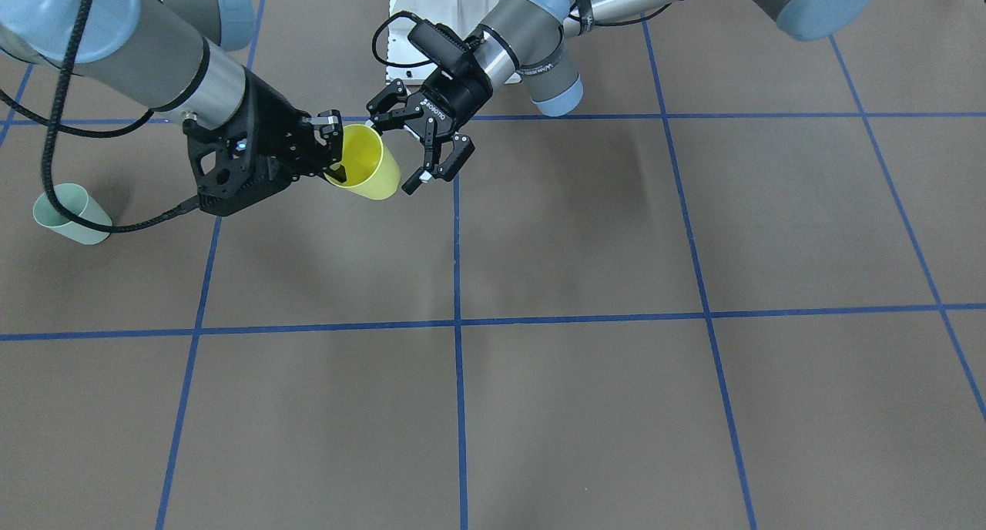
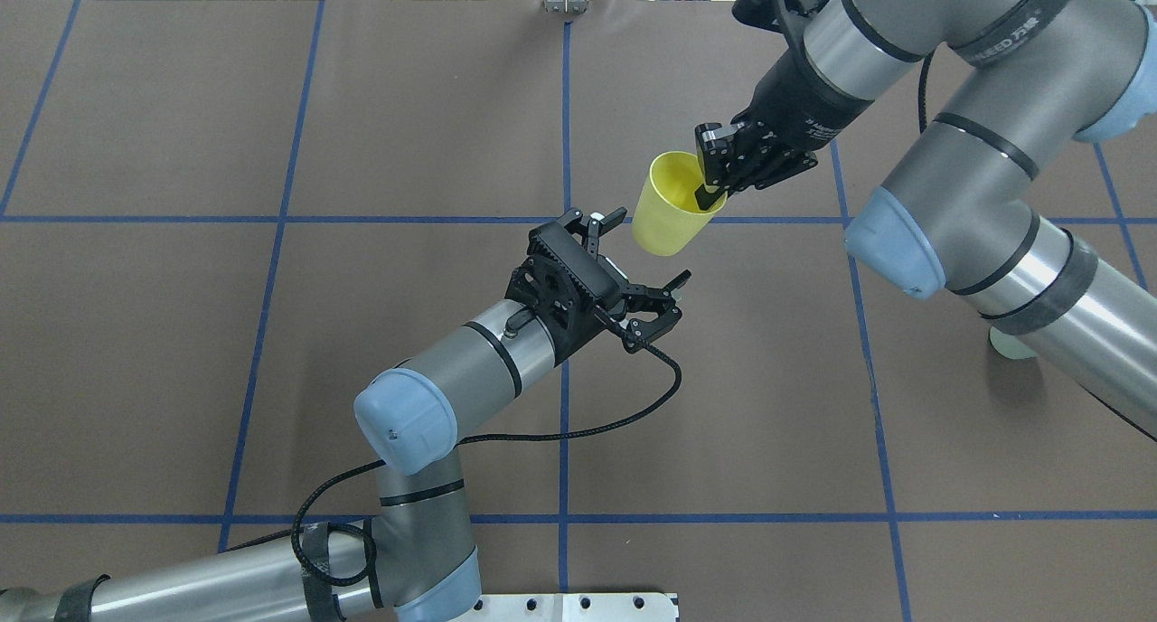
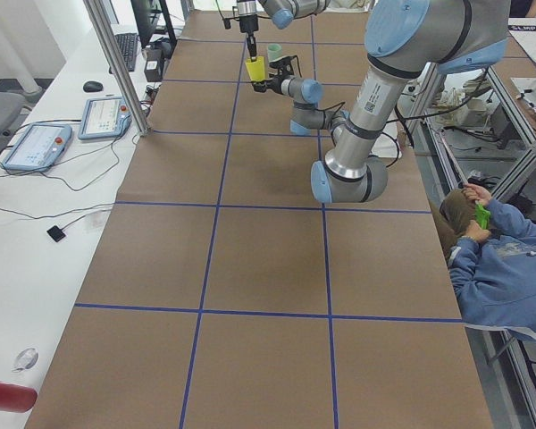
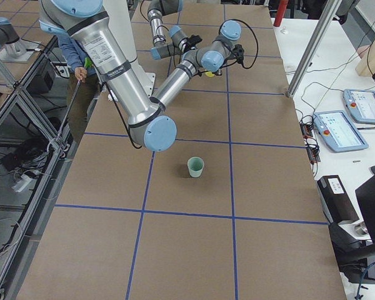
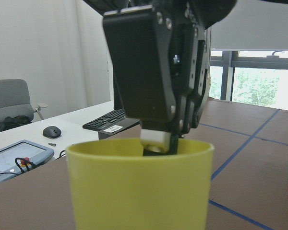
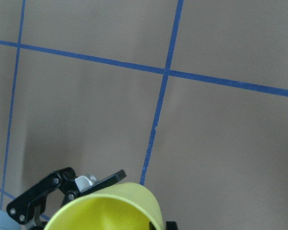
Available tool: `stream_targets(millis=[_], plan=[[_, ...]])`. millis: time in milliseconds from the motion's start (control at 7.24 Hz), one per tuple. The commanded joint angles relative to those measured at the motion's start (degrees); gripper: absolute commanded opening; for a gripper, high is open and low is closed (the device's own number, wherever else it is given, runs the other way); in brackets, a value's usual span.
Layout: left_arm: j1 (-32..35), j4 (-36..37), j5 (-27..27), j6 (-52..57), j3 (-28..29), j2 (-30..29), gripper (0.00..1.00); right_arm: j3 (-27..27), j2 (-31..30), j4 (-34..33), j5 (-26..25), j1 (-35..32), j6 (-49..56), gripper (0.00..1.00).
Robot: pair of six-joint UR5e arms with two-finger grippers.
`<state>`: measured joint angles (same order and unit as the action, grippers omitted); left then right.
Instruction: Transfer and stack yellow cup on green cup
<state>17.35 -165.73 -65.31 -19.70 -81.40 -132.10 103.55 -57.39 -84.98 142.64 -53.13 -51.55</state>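
My right gripper [image 2: 710,184] is shut on the rim of the yellow cup [image 2: 667,208], one finger inside it, and holds it tilted above the table's middle. In the front view the yellow cup [image 1: 371,168] hangs from the right gripper [image 1: 333,149]. My left gripper [image 2: 639,251] is open, with its fingers on either side of the cup's lower part, apart from it. In the left wrist view the cup [image 5: 139,187] fills the bottom, under the right gripper [image 5: 156,139]. The green cup [image 1: 69,214] stands upright on the table on my right side, also seen in the right side view [image 4: 195,166].
The brown table [image 2: 271,351] carries a grid of blue tape lines. My right arm [image 2: 976,197] hides most of the green cup in the overhead view. A metal post [image 4: 312,50] and tablets [image 4: 337,130] stand at the far edge. A seated person [image 3: 500,259] is behind the robot.
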Motion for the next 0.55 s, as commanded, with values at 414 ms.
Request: stream_targets(millis=[414], plan=[[2.41,1.45,7.63,-6.45,1.33,0.97,0.99,13.03,-25.41,-0.1,-3.14,-14.96,1.54,0.0]])
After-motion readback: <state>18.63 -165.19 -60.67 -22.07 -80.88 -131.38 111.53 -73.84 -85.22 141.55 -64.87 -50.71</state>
